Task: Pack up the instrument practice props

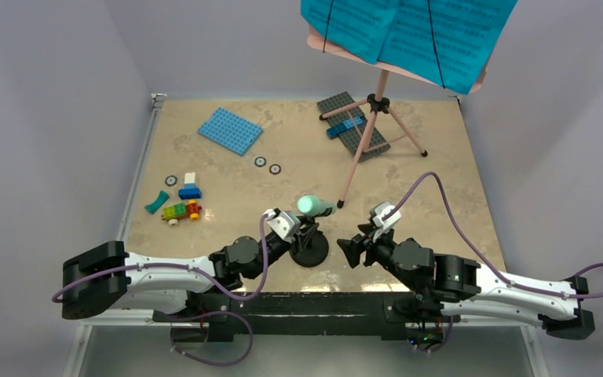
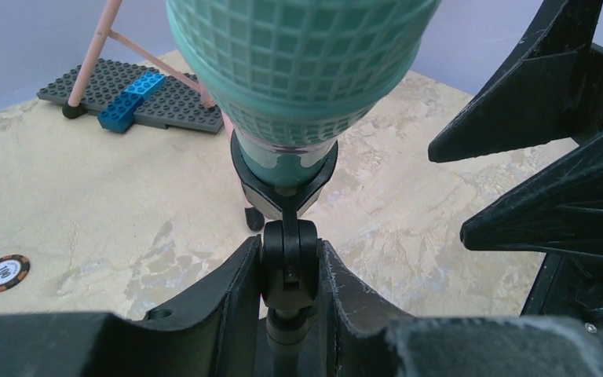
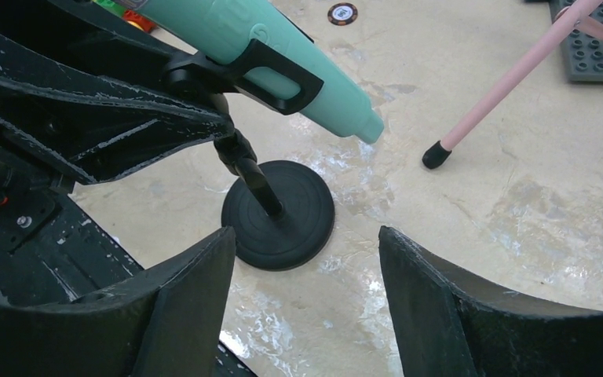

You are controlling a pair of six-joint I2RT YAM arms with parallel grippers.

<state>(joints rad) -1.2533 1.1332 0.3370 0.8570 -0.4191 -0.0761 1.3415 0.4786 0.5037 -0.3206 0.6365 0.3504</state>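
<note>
The mint-green toy microphone (image 1: pixel 314 206) sits tilted in the clip of the small black round-base mic stand (image 1: pixel 310 251) near the table's front middle. My left gripper (image 1: pixel 308 229) is shut on the stand's swivel joint (image 2: pixel 289 263), just under the microphone (image 2: pixel 298 71). My right gripper (image 1: pixel 351 250) is open and empty, just right of the stand; its view shows the round base (image 3: pixel 279 216) between and beyond its fingers, and the microphone (image 3: pixel 283 55). The pink tripod music stand (image 1: pixel 373 133) stands at the back with cyan sheet-music pages (image 1: pixel 408 31) on its board.
One pink tripod foot (image 3: pixel 435 155) rests close to the mic stand's right. A grey baseplate (image 1: pixel 353 126) with a blue brick lies under the tripod. A blue baseplate (image 1: pixel 230 130), small round chips (image 1: pixel 267 165) and toy bricks (image 1: pixel 182 210) lie to the left.
</note>
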